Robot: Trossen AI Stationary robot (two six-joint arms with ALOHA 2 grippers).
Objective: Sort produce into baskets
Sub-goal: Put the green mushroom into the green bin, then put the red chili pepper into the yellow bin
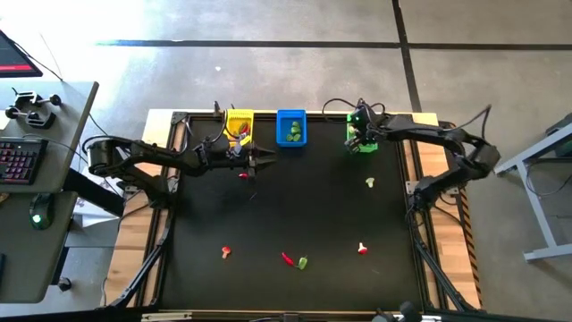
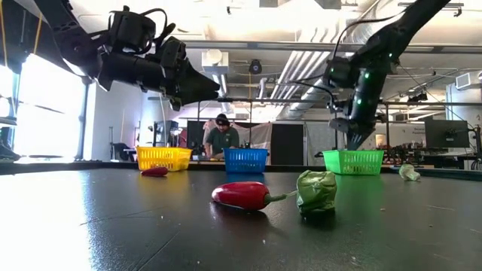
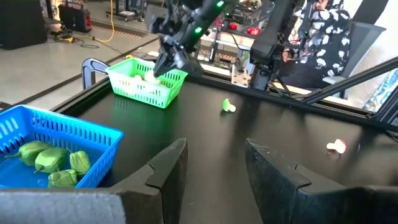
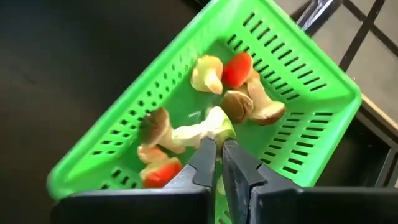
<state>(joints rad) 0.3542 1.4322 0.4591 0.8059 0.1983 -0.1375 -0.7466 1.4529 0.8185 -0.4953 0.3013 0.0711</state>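
No labels or writing I can read on anything. The three baskets sit in a row at the table's far edge: yellow (image 1: 239,122), blue (image 1: 291,126), green (image 1: 360,139). The black mat in front is mostly open, with a chilli (image 2: 242,195) and a green piece (image 2: 316,191) together near the front edge, and mushrooms (image 1: 369,182) scattered well apart. One more chilli (image 1: 243,175) lies just under the left gripper (image 1: 265,161), which hovers between yellow and blue with fingers spread, holding nothing. The right gripper (image 4: 219,163) is over the green basket, fingers nearly together above the mushroom pile; can't tell if it's pinching one.
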